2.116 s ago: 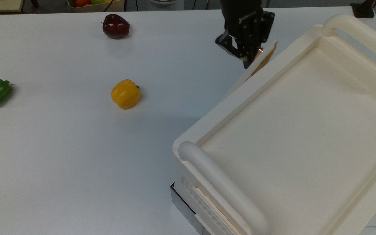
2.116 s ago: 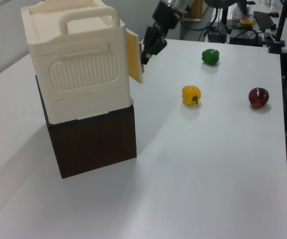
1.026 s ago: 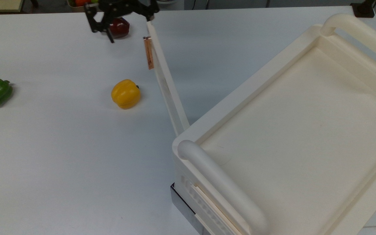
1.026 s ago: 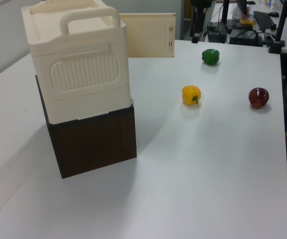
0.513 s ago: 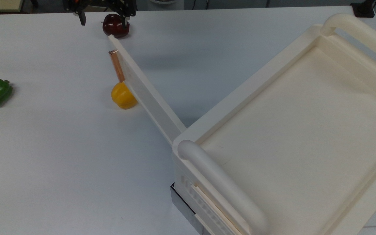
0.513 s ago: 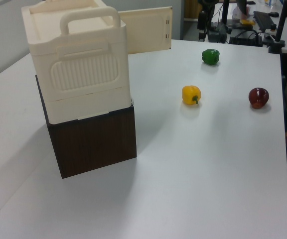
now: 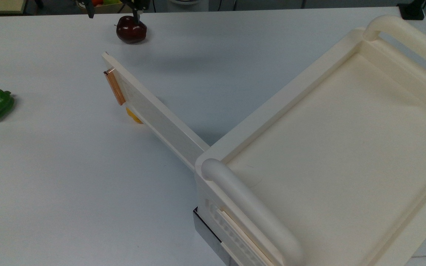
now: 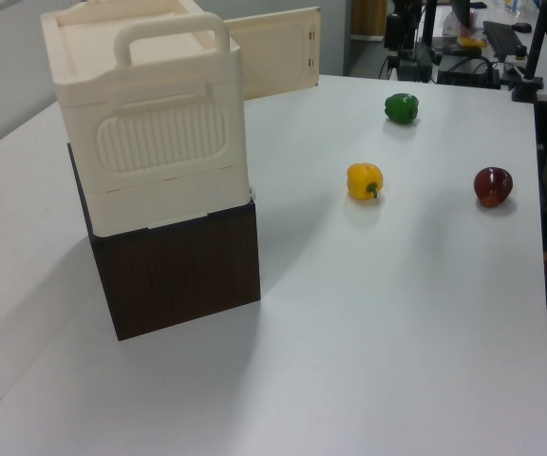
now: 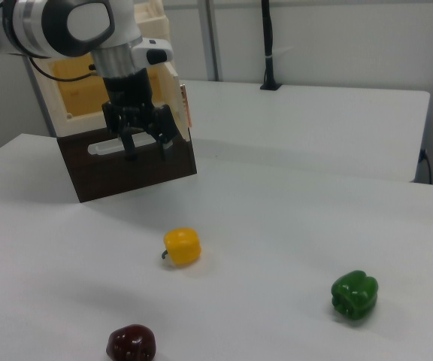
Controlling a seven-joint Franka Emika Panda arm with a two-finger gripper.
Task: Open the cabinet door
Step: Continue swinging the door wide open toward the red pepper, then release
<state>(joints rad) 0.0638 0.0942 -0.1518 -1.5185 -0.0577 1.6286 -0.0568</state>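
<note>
Cabinet door [image 7: 154, 122]: flat, thin cream panel

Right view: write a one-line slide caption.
Open gripper hangs in front of the swung-out cabinet door, with a yellow pepper, green pepper and red apple on the white table.

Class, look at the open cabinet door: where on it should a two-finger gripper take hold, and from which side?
Grip the cabinet door at its free edge, by the copper strip. The panel is thin and upright, so fingers can straddle it from the end farthest from the hinge.
</note>
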